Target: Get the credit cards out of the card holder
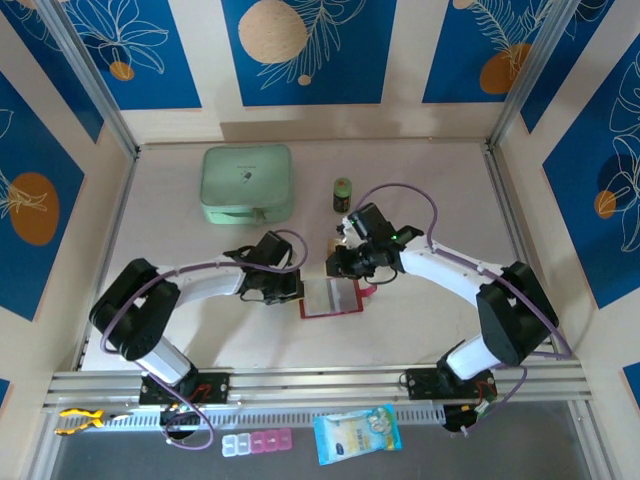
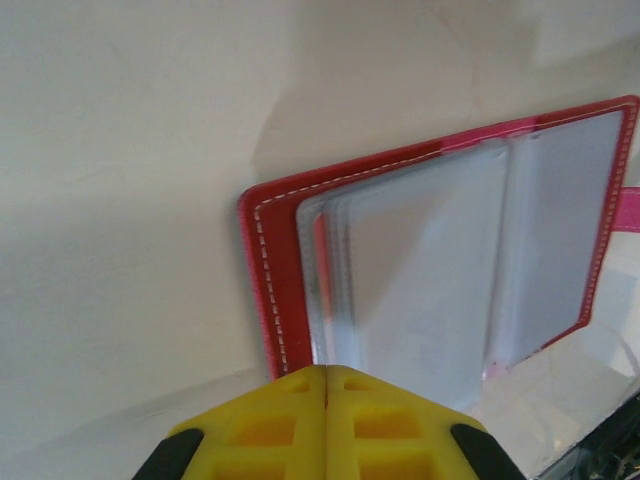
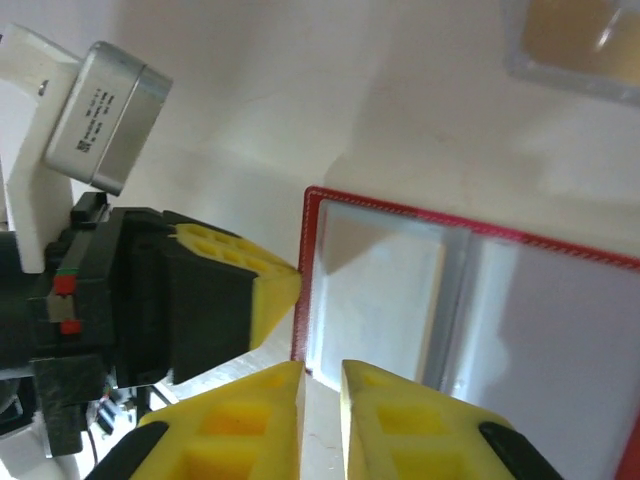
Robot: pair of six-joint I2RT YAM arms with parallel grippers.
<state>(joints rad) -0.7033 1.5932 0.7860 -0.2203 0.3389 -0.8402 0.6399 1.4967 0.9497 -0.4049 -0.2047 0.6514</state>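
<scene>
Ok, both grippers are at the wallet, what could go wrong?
The left gripper and right gripper crowd one corner of the card holder; they could collide. The left gripper is shut at the cover's edge, so the holder may slide. The right gripper's narrow gap may snag a clear sleeve.

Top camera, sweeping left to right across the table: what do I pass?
Mint-green zip case → left gripper → card holder → right arm's elbow.
</scene>
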